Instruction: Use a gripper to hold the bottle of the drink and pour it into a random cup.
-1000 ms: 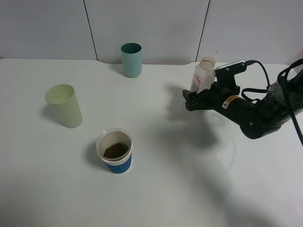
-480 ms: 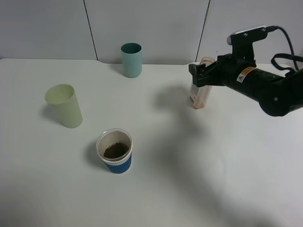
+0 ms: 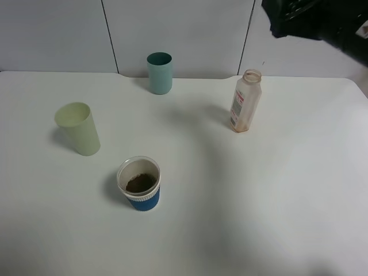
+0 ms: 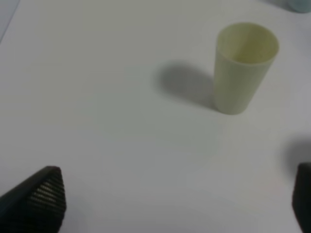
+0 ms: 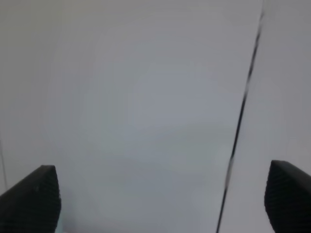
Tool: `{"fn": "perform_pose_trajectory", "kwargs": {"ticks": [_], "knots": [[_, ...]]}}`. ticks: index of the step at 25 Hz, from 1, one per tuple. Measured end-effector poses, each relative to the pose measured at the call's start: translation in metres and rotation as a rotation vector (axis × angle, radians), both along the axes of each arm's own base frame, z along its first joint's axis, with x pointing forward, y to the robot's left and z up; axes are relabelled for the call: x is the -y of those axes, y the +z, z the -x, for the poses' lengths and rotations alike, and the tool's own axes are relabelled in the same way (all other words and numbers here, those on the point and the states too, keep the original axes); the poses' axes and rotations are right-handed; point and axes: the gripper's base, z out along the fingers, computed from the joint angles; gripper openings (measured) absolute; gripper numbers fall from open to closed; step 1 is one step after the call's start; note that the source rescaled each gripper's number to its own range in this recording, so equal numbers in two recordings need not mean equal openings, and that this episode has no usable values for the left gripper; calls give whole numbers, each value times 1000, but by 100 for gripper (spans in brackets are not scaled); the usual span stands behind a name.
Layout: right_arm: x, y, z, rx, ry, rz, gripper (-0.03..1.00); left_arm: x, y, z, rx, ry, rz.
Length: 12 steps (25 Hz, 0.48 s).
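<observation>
The bottle (image 3: 245, 102) stands upright and uncapped on the white table (image 3: 287, 190), held by nothing, with only a brownish tint low inside. The cup (image 3: 138, 184), ribbed whitish with a blue bottom band, stands at front left with brown drink (image 3: 140, 183) in it. My right gripper (image 3: 280, 17) is high at the top right, well above the bottle; in the right wrist view it (image 5: 160, 194) is open and empty, facing the grey wall. My left gripper (image 4: 175, 201) is open and empty above the table, near the pale-green cup. It is out of the high view.
A tall pale-green cup (image 3: 78, 128) stands at the left and also shows in the left wrist view (image 4: 244, 65). A teal cup (image 3: 160, 72) stands at the back by the grey wall panels (image 3: 172, 29).
My right arm has risen from beside the bottle up to the top right corner of the high view. The bottle and the cups have not moved.
</observation>
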Motion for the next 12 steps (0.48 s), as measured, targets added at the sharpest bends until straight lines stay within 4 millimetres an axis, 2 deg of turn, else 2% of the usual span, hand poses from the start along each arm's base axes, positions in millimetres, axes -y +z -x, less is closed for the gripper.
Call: {"fn": "perform_pose_trajectory", "kwargs": {"ticks": [7, 12], "knots": [[26, 39, 40, 76, -89, 170, 74, 0, 0, 0, 0, 0, 0], [48, 62, 71, 95, -156, 22, 74, 0, 0, 0, 0, 0, 0]]}}
